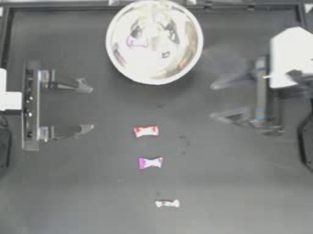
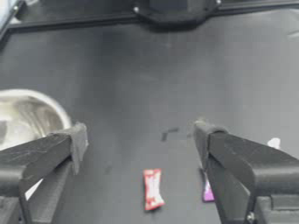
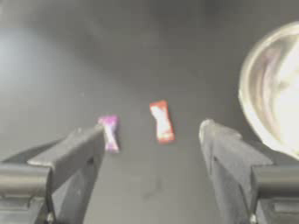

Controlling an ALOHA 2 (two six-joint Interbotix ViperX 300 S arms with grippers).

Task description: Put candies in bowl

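On your dark grey desk (image 1: 73, 183) lie a red-and-white candy (image 1: 146, 131), a magenta-and-white candy (image 1: 150, 162) and a mostly white candy (image 1: 167, 203). Your bowl (image 1: 119, 64) gleams silvery-white, its rim pale.

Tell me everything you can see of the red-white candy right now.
The red-white candy is a small twist-wrapped sweet, bow-tie shaped, white in the middle with red flared ends. It lies flat on the dark table, free of both grippers, nearest the bowl of the three candies in a line, with the magenta-white candy next along.

robot lab, dark table (image 1: 73, 192), two arms
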